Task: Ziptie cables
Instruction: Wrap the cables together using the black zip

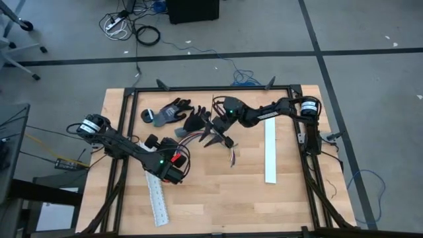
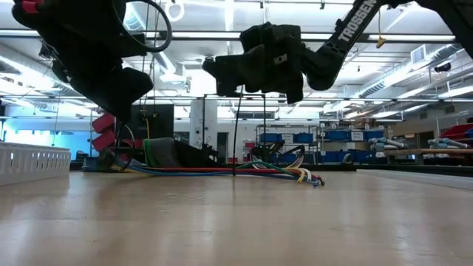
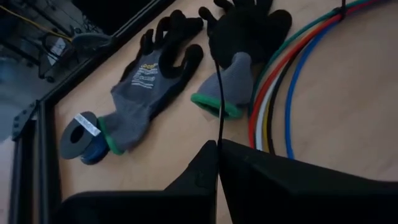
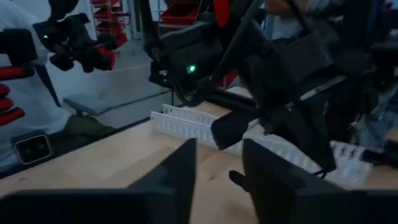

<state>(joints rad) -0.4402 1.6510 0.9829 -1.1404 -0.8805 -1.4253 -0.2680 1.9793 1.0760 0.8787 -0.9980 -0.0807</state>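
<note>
From above, the worktop (image 1: 218, 192) carries both arms near its middle. The left gripper (image 1: 173, 173) hangs over the left-centre, just above the upper end of a white slotted strip (image 1: 156, 198) that runs toward the near left corner. The right gripper (image 1: 213, 135) sits over the middle toward the far edge, right at the cables (image 1: 210, 140), which fan out from the centre with their loose tips trailing right (image 1: 232, 157). 2 gloves (image 1: 173, 114) lie by the far edge, left of centre, and a second white strip (image 1: 271, 152) lies along the right side.

Down at table height, the cables (image 2: 244, 171) lie flat on the wood in a coloured sheaf, tips at the right. The right gripper (image 2: 259, 63) hovers above them, and a thin black strand (image 2: 236, 133) drops from it to the bundle.

From the left wrist, the left gripper (image 3: 217, 171) has its fingers (image 3: 261, 180) pressed together, pinching a thin black strand (image 3: 219, 99) that rises between them. Beyond lie the 2 gloves (image 3: 149, 87), a dark roll (image 3: 79, 134) beside one cuff, and the cables (image 3: 280, 93) curving side by side.

From the right wrist, the right gripper (image 4: 217, 174) shows its fingers (image 4: 174, 180) parted by a clear gap, with nothing visible between them. Past them stands the left arm (image 4: 280, 68) over the slotted strip (image 4: 186, 121).
</note>
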